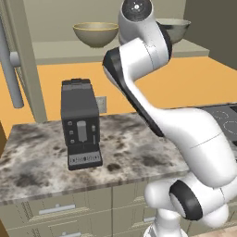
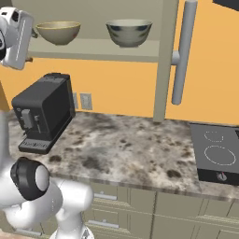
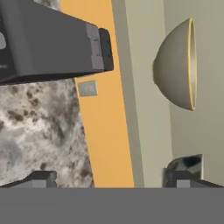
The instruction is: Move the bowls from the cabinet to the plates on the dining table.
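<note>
2 bowls sit on the cabinet shelf (image 2: 93, 46): 1 olive bowl (image 2: 58, 31), 1 marbled grey bowl (image 2: 129, 31) to its right. The gripper (image 3: 111, 179), jaws wide apart and empty, hangs just short of the olive bowl, above 1 coffee machine (image 2: 42, 119) on the counter (image 2: 135, 149).

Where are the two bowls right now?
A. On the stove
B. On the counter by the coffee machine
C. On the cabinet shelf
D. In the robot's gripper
C: the olive-tan bowl and the marbled grey bowl both sit on the cabinet shelf, above the counter.
</note>
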Tool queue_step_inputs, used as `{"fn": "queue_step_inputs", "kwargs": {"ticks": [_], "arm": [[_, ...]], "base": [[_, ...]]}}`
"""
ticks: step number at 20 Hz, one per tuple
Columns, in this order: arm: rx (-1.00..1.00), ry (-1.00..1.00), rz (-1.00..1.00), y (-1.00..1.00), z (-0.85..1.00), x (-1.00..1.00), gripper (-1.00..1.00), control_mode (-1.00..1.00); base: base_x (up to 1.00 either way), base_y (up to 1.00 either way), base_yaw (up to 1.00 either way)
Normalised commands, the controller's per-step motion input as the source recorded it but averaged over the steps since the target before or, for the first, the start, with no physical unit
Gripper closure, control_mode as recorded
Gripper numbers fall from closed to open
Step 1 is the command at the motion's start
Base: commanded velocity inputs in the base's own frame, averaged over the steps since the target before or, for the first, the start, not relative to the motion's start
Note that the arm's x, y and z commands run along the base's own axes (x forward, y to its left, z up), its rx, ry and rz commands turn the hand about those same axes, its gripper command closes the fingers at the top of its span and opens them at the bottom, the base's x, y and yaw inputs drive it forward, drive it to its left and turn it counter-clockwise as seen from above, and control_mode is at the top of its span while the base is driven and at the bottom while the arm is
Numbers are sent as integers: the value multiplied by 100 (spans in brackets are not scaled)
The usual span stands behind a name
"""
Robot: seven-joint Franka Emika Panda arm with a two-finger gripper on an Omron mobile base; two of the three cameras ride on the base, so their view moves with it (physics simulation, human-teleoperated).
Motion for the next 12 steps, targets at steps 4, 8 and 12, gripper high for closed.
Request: {"fn": "queue_step_inputs", "kwargs": {"ticks": [4,8,12], "arm": [[0,0,-4,0,6,58,-100,-100],[0,0,0,3,0,59,-100,-100],[0,0,0,6,2,63,-100,-100]], "base": [[0,0,0],[0,0,0],[0,0,0]]}}
